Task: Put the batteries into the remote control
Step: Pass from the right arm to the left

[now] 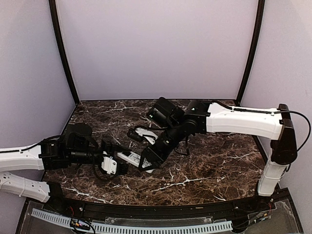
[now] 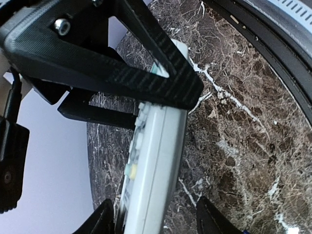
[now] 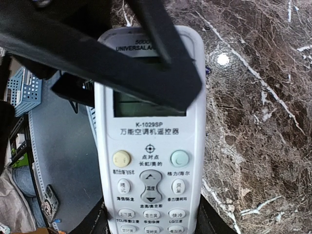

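- Two robot arms meet left of centre over a dark marble counter (image 1: 209, 165), sharing a slim white remote control (image 1: 131, 157) held between them.
- The right pincer (image 3: 152, 222) is closed on the handset's button end, one jaw against each long side edge. That grip leaves both face and back uncovered.
- The left pincer (image 2: 155, 220) straddles the display end from face to back. It is partly open: its own wrist view shows marble between one jaw and the remote's back, so it appears to bracket the handset without clamping it.
- The shared hold looks meant to steady the narrow body while it is turned or re-gripped. The remote hangs well clear of the counter.
- The buttons face the right wrist camera, so the battery bay on the back is turned away and hidden in every view.
- No batteries can be made out in any view, and small dark cells would be hard to spot on this stone. Loading looks not yet begun.
- Printed under the display window (image 3: 136, 109) are "K-1029SP" and the Chinese line "万能空调机遥控器".
- Above the window, half covered by a black jaw, the lettering reads "UNIVERSAL A/C", with what seems to be "5000" over it.
- A yellow button (image 3: 122, 158) and a green button (image 3: 180, 158) flank the mark "点对点". The brand captions below include "长虹/美的" and "格力/海尔".
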You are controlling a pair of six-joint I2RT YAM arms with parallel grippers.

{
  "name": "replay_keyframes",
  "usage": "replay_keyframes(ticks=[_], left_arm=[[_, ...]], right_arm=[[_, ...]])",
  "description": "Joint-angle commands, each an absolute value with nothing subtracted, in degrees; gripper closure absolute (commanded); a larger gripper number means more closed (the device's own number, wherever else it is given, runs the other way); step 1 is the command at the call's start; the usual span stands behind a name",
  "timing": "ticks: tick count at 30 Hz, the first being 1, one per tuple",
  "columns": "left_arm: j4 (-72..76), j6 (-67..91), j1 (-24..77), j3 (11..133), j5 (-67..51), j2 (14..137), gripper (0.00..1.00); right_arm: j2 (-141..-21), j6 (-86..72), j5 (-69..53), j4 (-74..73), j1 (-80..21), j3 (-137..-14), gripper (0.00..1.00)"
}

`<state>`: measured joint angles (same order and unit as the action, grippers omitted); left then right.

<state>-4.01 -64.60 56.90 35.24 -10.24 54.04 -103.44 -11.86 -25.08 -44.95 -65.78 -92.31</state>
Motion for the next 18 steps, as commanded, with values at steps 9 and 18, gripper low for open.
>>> replay_keyframes(ticks=[9,18], left_arm=[[-4.70,-64.78,59.28,37.27,-6.65,54.88,0.74],[-4.42,-55.80,60.48,38.77,-7.39,53.14,1.00]], right_arm=[[-102.97,-9.93,-27.65,-45.43,-66.82,-94.49,0.93],[-99.70,-9.76,-23.38,-45.19,-66.67,-95.18,0.58]])
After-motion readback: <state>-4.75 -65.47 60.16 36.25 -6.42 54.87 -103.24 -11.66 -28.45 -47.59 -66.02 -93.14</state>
